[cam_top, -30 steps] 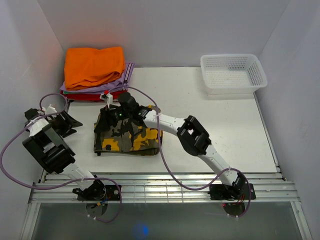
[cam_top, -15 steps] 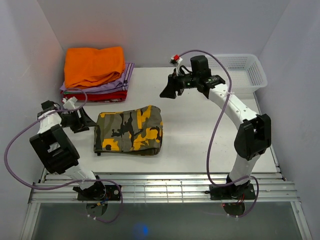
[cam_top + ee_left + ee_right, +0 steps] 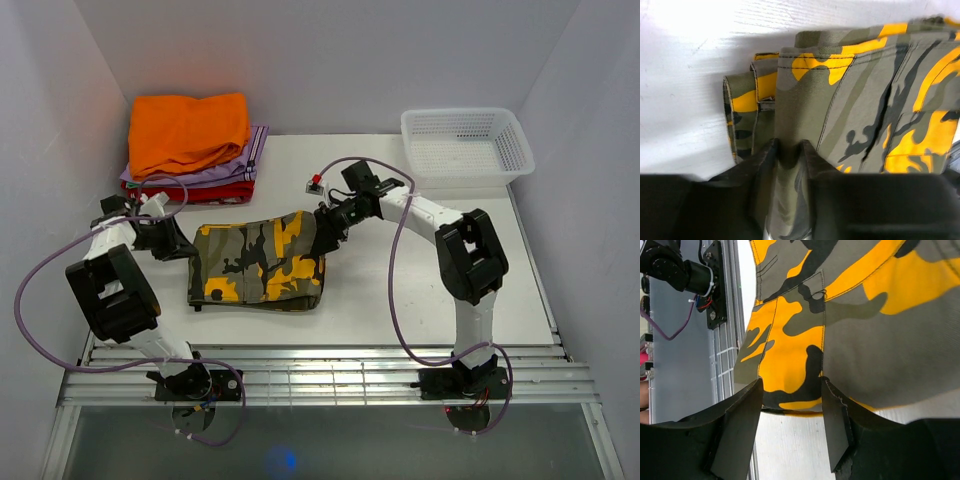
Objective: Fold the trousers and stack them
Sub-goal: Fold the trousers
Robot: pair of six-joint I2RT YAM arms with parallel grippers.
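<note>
Left end effector [image 3: 789, 146] grasps the left edge of the trousers [image 3: 865, 100]; right end effector [image 3: 791, 390], released, straddles their right edge.

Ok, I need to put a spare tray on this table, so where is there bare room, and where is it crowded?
Bare: the far-middle table between the clothes stack and the basket; also the near strip in front of the trousers. Crowded: either side of the trousers, where the left arm and right arm reach in.
</note>
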